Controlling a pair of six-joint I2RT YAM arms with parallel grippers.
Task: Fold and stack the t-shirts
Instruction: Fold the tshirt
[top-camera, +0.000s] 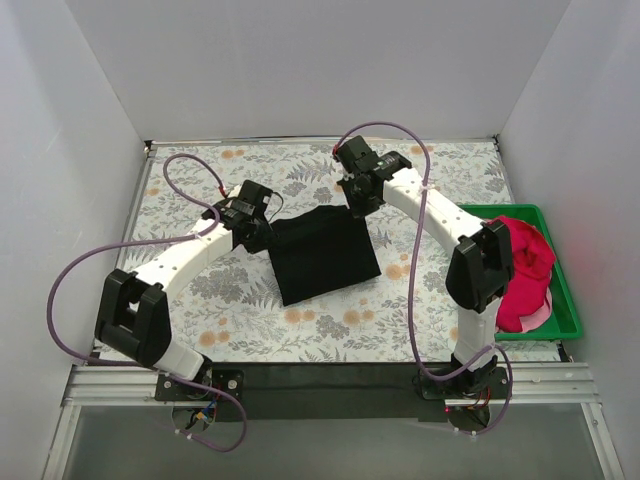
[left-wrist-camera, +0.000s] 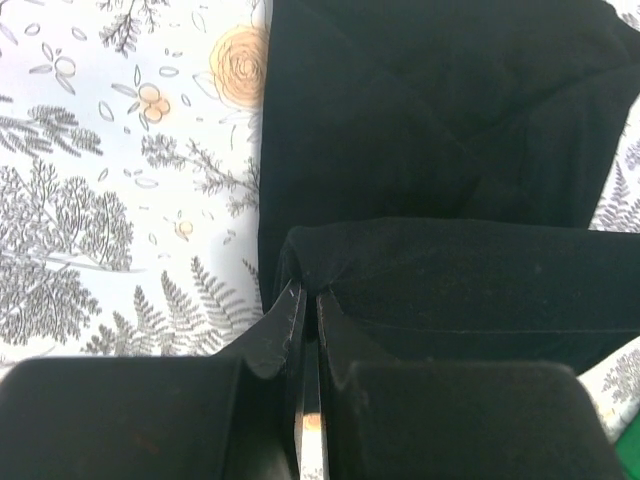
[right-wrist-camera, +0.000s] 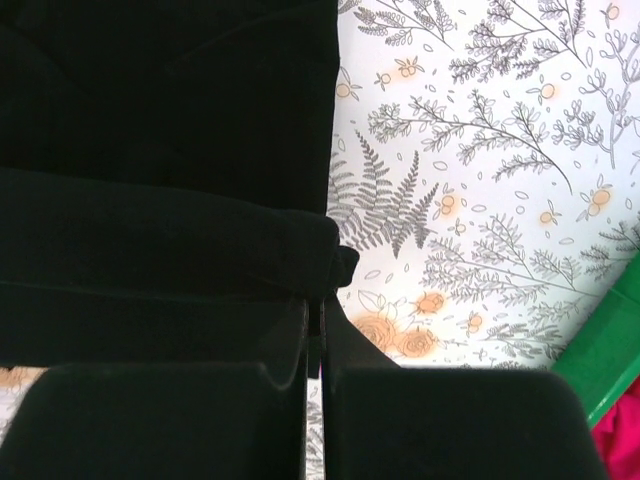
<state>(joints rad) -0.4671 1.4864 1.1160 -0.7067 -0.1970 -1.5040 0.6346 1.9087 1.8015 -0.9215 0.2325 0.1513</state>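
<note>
Table (top-camera: 200, 300): flowery top, under the left gripper (top-camera: 250, 215) and the right gripper (top-camera: 360, 195)
Black shirt (top-camera: 325, 255): flat and part folded, lying between the two grippers and spreading from their tips toward the arm bases; its far edge is lifted into a soft roll
Crate (top-camera: 545, 332): green, off to the right gripper's right, well apart from it
Red shirt (top-camera: 525, 265): bunched up inside the crate, not folded yet
Left gripper: fingers pressed together, pinching the left end of the black shirt's far edge
Right gripper: fingers pressed together, pinching the right end of that edge
Long way: the held edge runs straight from one gripper to the other, so each arm has one end and neither is nearer
Which way to go: the rest of the black shirt lies on the near side of both grippers, so I think the fold must be pulled to the far side, both together
Watch out: if one gripper goes faster, the fold may come out crooked
Later: the red shirt is nearer the right arm
</note>
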